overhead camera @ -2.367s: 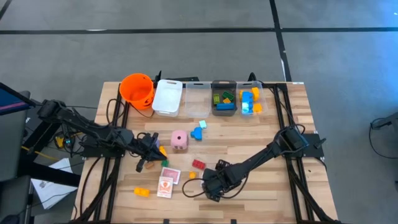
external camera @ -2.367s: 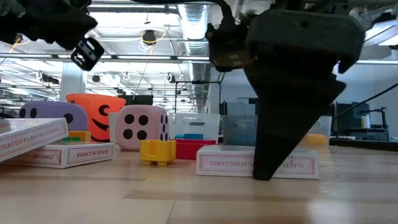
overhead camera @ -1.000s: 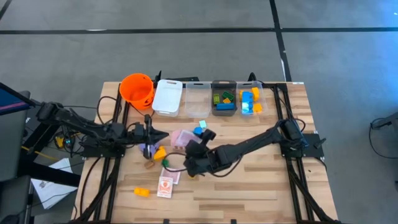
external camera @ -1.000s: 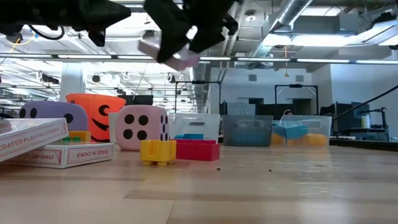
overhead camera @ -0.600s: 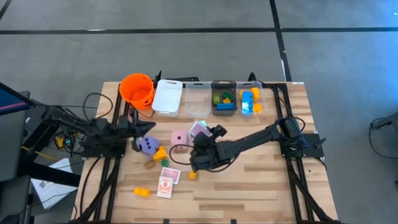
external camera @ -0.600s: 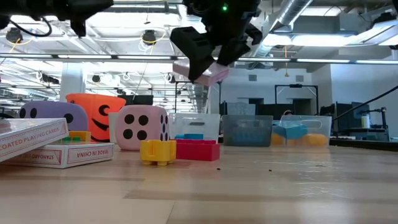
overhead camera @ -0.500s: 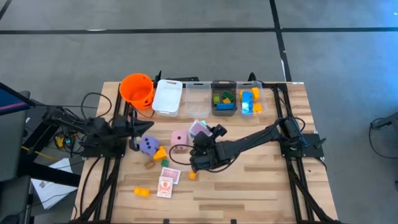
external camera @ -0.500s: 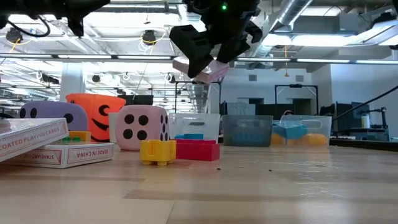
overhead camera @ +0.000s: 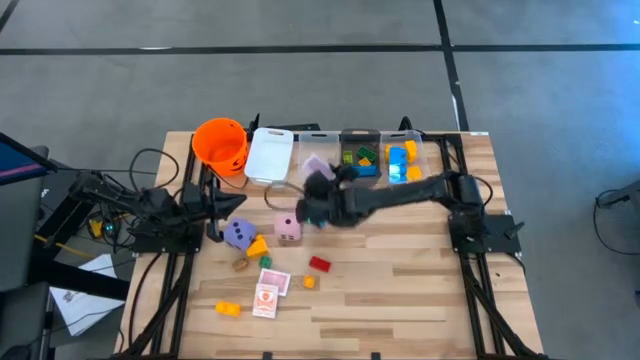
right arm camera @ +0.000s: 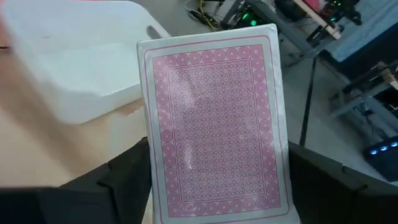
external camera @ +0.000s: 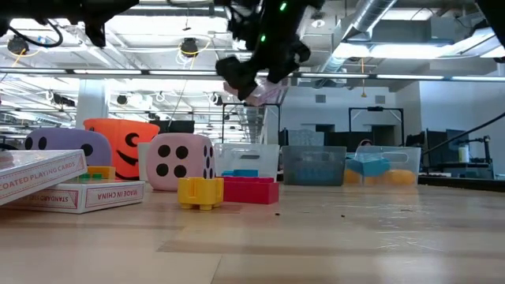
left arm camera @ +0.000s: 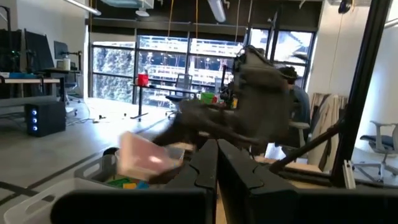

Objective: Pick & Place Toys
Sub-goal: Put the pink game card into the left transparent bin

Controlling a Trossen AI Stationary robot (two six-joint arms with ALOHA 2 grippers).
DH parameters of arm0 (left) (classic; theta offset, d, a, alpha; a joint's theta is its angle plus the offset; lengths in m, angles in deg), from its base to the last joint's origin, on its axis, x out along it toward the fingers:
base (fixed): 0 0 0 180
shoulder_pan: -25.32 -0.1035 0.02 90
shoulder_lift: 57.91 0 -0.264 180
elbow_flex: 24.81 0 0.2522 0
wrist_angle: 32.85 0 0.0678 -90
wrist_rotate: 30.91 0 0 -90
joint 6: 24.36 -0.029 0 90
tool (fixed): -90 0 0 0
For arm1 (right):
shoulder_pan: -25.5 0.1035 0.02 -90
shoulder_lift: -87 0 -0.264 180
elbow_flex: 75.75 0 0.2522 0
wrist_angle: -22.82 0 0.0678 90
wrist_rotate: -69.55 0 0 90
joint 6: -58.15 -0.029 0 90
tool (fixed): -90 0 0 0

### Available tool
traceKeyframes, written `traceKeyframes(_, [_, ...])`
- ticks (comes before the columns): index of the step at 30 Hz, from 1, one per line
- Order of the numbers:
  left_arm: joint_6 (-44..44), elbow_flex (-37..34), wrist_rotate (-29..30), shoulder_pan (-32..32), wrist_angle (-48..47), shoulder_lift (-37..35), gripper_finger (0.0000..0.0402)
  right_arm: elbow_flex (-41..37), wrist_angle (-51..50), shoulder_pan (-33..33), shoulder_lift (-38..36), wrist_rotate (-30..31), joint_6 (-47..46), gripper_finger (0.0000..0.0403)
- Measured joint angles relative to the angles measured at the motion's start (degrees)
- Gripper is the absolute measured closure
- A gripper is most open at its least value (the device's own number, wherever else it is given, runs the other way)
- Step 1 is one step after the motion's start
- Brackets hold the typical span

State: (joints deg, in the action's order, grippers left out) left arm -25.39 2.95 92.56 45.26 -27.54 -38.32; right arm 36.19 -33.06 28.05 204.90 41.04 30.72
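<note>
My right gripper (overhead camera: 316, 188) is shut on a pink-backed card box (right arm camera: 214, 118) and holds it in the air over the far row of bins, by the clear bin (overhead camera: 318, 150) and the white bin (overhead camera: 268, 156). The low view shows the box (external camera: 266, 91) high above the table. Drawn back at the table's left side, my left gripper (overhead camera: 243, 203) is shut with nothing in it. A purple die (overhead camera: 238, 233), a pink die (overhead camera: 288, 226), a red brick (overhead camera: 319, 264), small yellow and orange bricks and two card boxes (overhead camera: 268, 290) lie on the table. My right gripper pinches the card box between its two fingers (right arm camera: 127, 174), one on each long side edge (right arm camera: 148, 155). They reach out toward the far edge, slanting down. The box is lifted clear and tilted, with its patterned broad face toward the wrist.
Along the far edge stand an orange bucket (overhead camera: 220, 143), the white bin, the clear bin, a dark bin with bricks (overhead camera: 360, 162) and a clear bin with blue and yellow bricks (overhead camera: 402, 162). Bare wood lies on the near right (overhead camera: 420, 290).
My right gripper has carried the card box from above the table's middle toward the far edge, up to the bins, and has swung a little to the left. My left gripper has drawn back toward the table's left edge, still shut.
</note>
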Motion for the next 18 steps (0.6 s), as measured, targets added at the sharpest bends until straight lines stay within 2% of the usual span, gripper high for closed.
traceKeyframes(2, [0.01,0.00,0.00,-0.02,-0.78,0.00,0.0402,-0.02,4.12,-3.61,0.07,-3.06,4.70,0.0102])
traceKeyframes(5, [0.00,0.00,0.00,-0.02,-1.15,0.00,0.0402,-0.02,10.29,-9.79,0.21,-12.30,9.17,0.0102])
traceKeyframes(10, [-0.04,0.00,-0.02,-0.02,-1.39,0.00,0.0402,-0.02,15.39,-18.60,0.51,-22.54,10.27,0.0102])
traceKeyframes(14, [-0.07,0.00,-0.04,-0.02,-1.58,0.00,0.0402,-0.04,13.91,-21.91,0.50,-25.77,8.09,0.0102])
traceKeyframes(18, [-0.13,0.00,-0.07,-0.02,-1.60,0.00,0.0402,-0.04,13.98,-22.51,0.50,-31.64,7.92,0.0102])
